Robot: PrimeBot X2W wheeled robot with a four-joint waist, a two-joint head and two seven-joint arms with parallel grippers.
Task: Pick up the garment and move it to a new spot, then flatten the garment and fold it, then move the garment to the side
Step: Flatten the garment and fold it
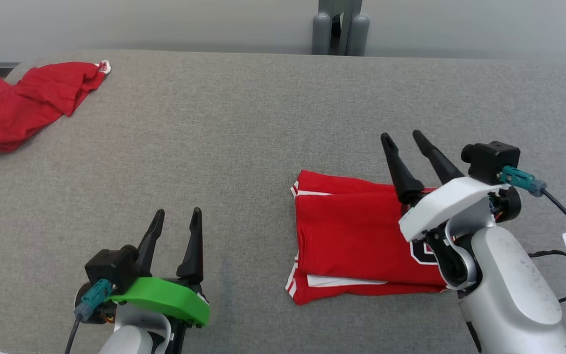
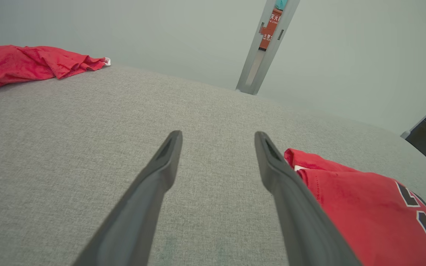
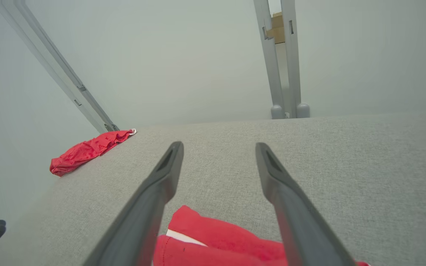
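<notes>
Black fingers of the right gripper stand wide apart at the right of the head view, holding nothing. Their tips reach past the upper edge of the jersey. In the right wrist view the red fabric lies low between the fingers, not pinched. The left gripper, at the lower left, is also spread wide and empty, over the bare grey table, apart from the jersey. The jersey lies folded flat, right of centre and low in the frame — white trim along its left edge, dark lettering partly hidden by the right arm. A crumpled red cloth sits at the upper left — well apart.
</notes>
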